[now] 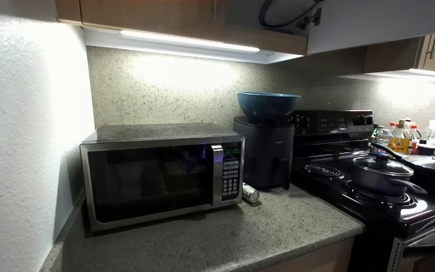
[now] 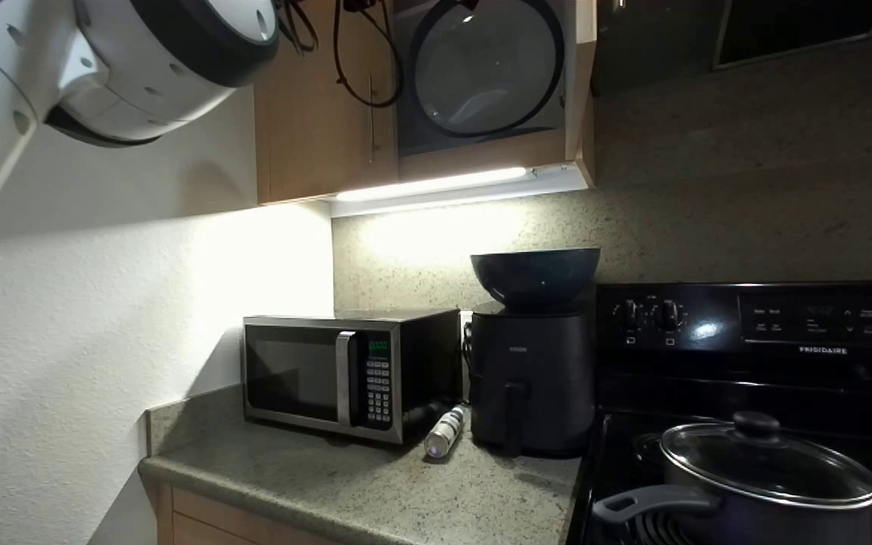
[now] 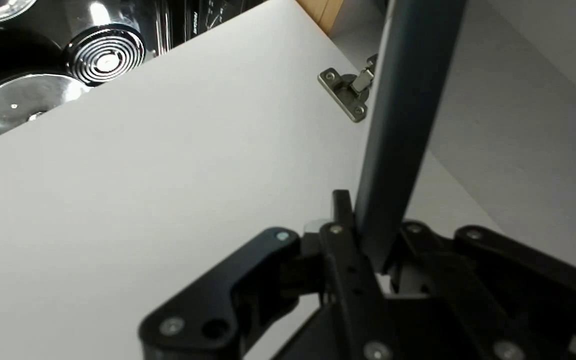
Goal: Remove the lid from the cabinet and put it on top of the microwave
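The lid (image 2: 485, 72) stands upright in the open compartment of the cabinet (image 2: 315, 121), its dark rim and see-through centre facing out in an exterior view. In another exterior view only part of its rim (image 1: 263, 15) shows at the top edge. In the wrist view the lid (image 3: 408, 100) is seen edge-on as a dark strip running down between the fingers. My gripper (image 3: 374, 225) is shut on the lid's rim, with a finger against each side. The microwave (image 1: 153, 179) stands on the counter below the cabinet (image 1: 149, 13); its top is bare. It shows in both exterior views (image 2: 296, 371).
The cabinet's open white door (image 1: 376, 24) sticks out at the right, with a hinge (image 3: 345, 92) near the lid. A blue bowl (image 1: 268, 105) sits on a dark appliance (image 1: 264, 155). A can (image 1: 250, 192) lies beside the microwave. A lidded pot (image 2: 769, 492) is on the stove.
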`<action>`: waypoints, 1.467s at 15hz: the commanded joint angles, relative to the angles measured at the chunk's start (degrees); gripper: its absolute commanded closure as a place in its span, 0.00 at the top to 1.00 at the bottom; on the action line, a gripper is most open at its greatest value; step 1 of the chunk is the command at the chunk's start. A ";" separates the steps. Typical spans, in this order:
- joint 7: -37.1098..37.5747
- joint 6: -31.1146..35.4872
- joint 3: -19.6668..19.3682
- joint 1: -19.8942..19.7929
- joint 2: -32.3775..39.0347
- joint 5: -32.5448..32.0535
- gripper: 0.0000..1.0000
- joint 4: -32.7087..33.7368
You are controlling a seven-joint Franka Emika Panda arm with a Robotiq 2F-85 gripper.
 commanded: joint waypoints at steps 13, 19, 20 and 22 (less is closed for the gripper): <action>5.08 -7.47 0.35 8.83 -6.83 -16.61 0.07 0.14; 12.89 -16.33 7.66 8.07 -7.84 -17.78 0.07 0.12; 13.57 -14.94 8.67 6.76 -7.28 -17.24 0.07 -0.03; 11.83 -16.42 9.23 7.63 -7.33 -19.48 0.10 -0.54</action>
